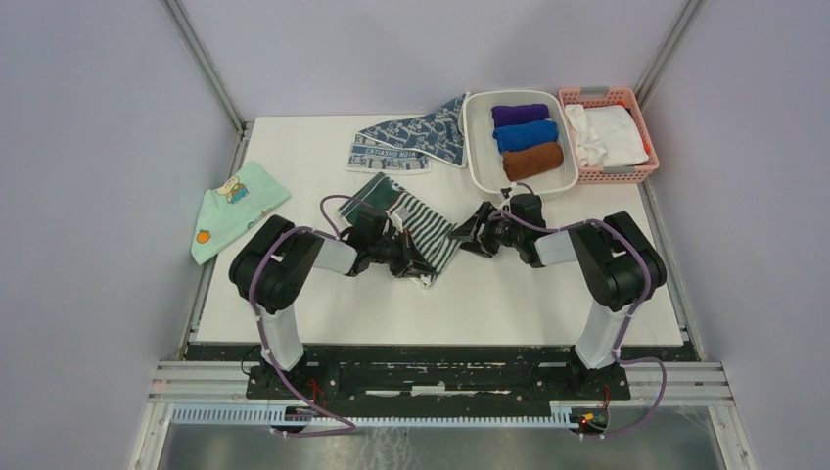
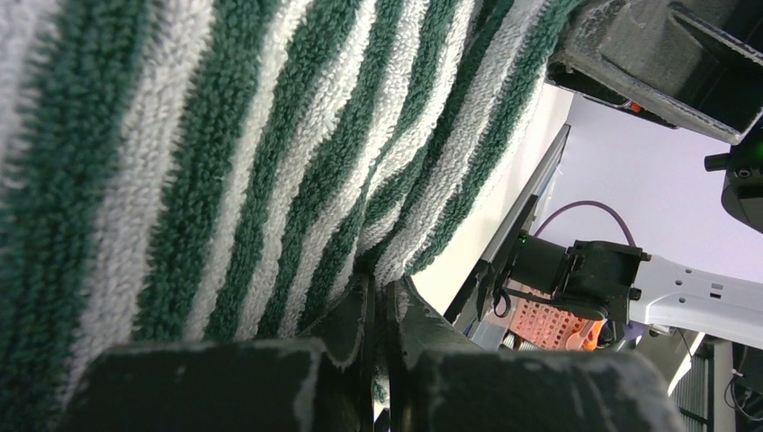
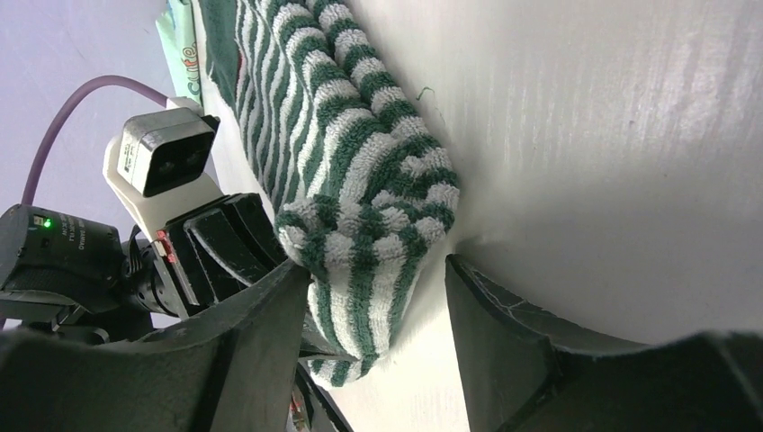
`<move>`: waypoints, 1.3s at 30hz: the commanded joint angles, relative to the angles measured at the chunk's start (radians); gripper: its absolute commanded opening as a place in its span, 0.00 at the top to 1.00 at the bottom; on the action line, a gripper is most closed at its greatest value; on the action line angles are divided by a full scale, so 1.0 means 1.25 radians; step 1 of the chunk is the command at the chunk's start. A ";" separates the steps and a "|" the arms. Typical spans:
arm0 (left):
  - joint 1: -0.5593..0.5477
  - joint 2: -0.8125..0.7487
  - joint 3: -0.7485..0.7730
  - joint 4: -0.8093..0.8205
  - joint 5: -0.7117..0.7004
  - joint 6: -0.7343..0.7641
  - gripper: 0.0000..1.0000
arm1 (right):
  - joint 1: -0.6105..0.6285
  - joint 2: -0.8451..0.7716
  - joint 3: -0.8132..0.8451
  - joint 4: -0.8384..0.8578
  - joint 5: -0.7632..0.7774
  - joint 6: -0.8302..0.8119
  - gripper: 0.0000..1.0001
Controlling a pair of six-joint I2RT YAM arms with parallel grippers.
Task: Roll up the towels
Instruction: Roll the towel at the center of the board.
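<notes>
- White tabletop point(image 1: 323, 304) carried the green-striped towel point(image 1: 423, 217) at centre, with the blue-grey towel point(image 1: 416, 137) at the far edge.
- I saw the left tool point(image 1: 409, 259) pinching the green-striped towel.
- The right tool point(image 1: 468, 235) was spread at its bunched end.

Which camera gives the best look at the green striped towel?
The right wrist view: the striped towel shows its bunched end and length. The top view shows it small, partly under the left pincer; the left wrist view, only close-up pile.
</notes>
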 commanded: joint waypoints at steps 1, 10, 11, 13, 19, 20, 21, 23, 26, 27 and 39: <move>0.006 0.023 0.016 -0.038 -0.013 -0.012 0.97 | 0.002 0.012 -0.011 0.113 -0.002 0.025 0.33; 0.007 0.023 0.025 -0.049 -0.008 -0.014 0.97 | 0.002 0.034 -0.011 0.104 0.052 0.047 0.36; 0.007 0.022 0.026 -0.053 -0.008 -0.012 0.97 | 0.002 0.039 -0.009 0.097 0.058 0.046 0.37; 0.007 0.022 0.024 -0.055 -0.008 -0.012 0.97 | 0.002 0.050 0.002 0.061 0.075 0.036 0.39; 0.006 0.014 0.008 -0.060 -0.016 -0.012 0.96 | 0.006 0.042 0.062 -0.179 0.166 -0.054 0.53; 0.007 0.011 0.005 -0.065 -0.018 -0.011 0.95 | 0.009 0.036 0.076 -0.232 0.183 -0.070 0.56; 0.007 0.007 0.001 -0.066 -0.019 -0.010 0.94 | 0.013 0.030 0.091 -0.276 0.200 -0.081 0.60; 0.007 -0.004 -0.007 -0.076 -0.024 -0.007 0.90 | 0.023 0.016 0.125 -0.366 0.240 -0.099 0.67; 0.006 -0.036 -0.026 -0.102 -0.035 0.005 0.83 | 0.040 -0.010 0.177 -0.495 0.304 -0.120 0.75; 0.006 -0.053 -0.033 -0.117 -0.041 0.014 0.82 | 0.046 -0.018 0.197 -0.538 0.326 -0.125 0.78; -0.080 -0.347 0.023 -0.526 -0.455 0.236 0.56 | 0.078 -0.052 0.340 -0.806 0.413 -0.131 0.88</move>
